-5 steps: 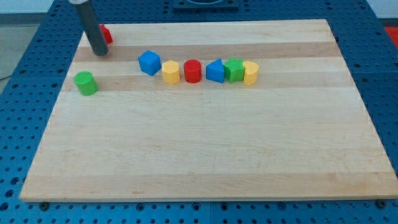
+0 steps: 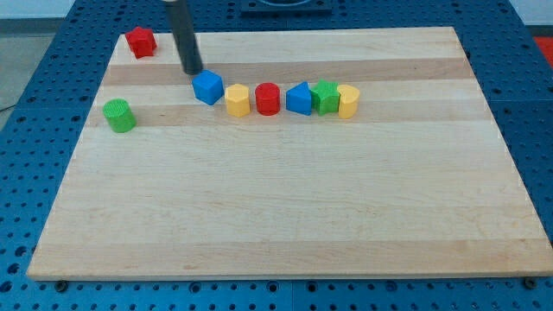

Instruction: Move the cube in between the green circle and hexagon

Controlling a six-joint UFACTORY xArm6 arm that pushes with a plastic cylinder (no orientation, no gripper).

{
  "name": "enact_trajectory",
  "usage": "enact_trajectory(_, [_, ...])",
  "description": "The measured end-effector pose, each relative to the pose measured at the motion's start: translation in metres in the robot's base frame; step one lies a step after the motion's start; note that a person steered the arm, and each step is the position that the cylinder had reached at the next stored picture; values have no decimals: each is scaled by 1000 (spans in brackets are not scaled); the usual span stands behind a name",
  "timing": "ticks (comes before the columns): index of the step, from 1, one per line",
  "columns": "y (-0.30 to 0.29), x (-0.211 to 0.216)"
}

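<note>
One blue cube (image 2: 207,87) at the row's left end, my tip (image 2: 192,71) just beside it at 10 o'clock.
No fingers on this rod — light, rigid, slippery on the tabletop (image 2: 285,207); push a flat face squarely toward the green circle (image 2: 118,115), or it may spin.

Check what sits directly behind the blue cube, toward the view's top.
My tip stands just behind the blue cube, at its upper-left corner; contact cannot be told. The rod hides a strip of board.
</note>
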State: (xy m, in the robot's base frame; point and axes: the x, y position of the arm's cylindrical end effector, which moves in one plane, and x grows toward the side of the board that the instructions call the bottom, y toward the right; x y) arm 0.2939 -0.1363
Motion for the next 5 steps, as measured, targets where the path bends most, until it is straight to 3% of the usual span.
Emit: enact_trajectory(5, [56, 29])
